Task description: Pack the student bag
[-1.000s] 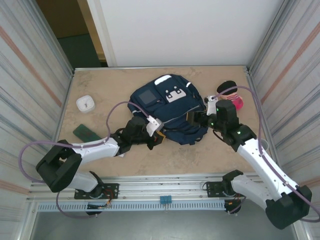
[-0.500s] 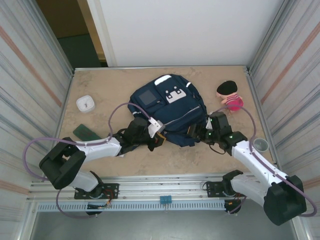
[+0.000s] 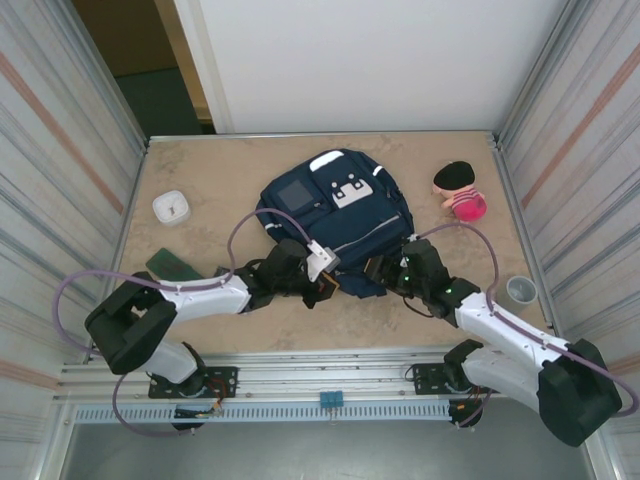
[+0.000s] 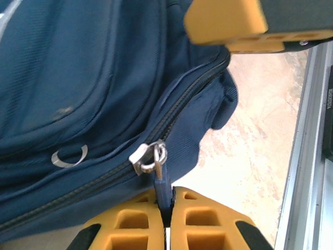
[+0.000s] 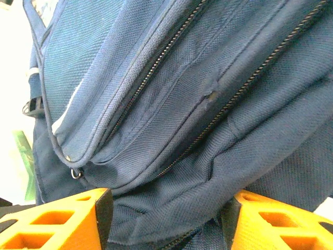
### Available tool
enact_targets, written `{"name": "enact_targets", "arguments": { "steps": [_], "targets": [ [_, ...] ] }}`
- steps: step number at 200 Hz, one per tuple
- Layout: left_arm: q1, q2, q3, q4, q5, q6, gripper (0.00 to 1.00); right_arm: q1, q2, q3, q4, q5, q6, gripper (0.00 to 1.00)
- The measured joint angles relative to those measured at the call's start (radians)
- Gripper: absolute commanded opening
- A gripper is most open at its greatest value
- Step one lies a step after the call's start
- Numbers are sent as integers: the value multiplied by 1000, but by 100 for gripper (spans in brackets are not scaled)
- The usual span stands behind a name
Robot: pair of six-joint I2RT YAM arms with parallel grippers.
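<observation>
Navy fabric backpack [image 3: 335, 215] lies on the tan bench [image 3: 200, 170]. At its near edge, left fingers [image 4: 177, 213] clamp its blue zipper pull [image 4: 163, 190]; right fingers [image 3: 383, 268] flank a fabric fold, gripping or not I cannot tell.

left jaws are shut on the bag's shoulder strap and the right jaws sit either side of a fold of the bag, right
Not the strap: the left jaws are shut on the zipper pull of the student bag, which the left wrist view shows pinched between them. The right jaws do sit either side of a fold of the bag.
</observation>
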Motion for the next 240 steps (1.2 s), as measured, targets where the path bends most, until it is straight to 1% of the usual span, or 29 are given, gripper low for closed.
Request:
{"name": "enact_targets", "arguments": {
  "steps": [18,31,39,63,76,91,105,112,143,172,195,210,240],
  "targets": [
    [-21,16,18,-9,-4,-2,0,21,23,-4,31,12,14,59],
    [-34,26,29,-15,-11,-8,0,25,26,-4,42,14,16,62],
    [-41,30,33,-14,-16,-10,3,27,26,-4,45,14,17,64],
    [-50,31,37,-19,-30,-19,22,29,5,7,16,14,7,68],
    [-54,23,37,-23,-34,-11,41,30,-32,30,-31,11,-15,69],
    [-61,-12,37,-40,-41,6,56,35,-92,70,-90,4,-48,70],
    [-63,-69,42,-76,-59,52,66,37,-161,101,-143,-1,-83,70],
    [-62,-100,46,-95,-69,76,69,37,-194,111,-164,-2,-96,69],
    [-35,-240,70,-182,-95,254,73,37,-320,111,-248,-21,-123,69],
    [9,-257,99,-273,-119,447,75,34,-364,85,-285,-46,-122,68],
    [26,-227,102,-336,-147,618,75,9,-360,52,-277,-95,-120,66],
    [37,-179,108,-366,-153,715,76,-18,-332,22,-230,-140,-110,65],
    [46,-45,140,-376,-175,836,76,-48,-231,-15,-153,-199,-88,64]
  ]
}}
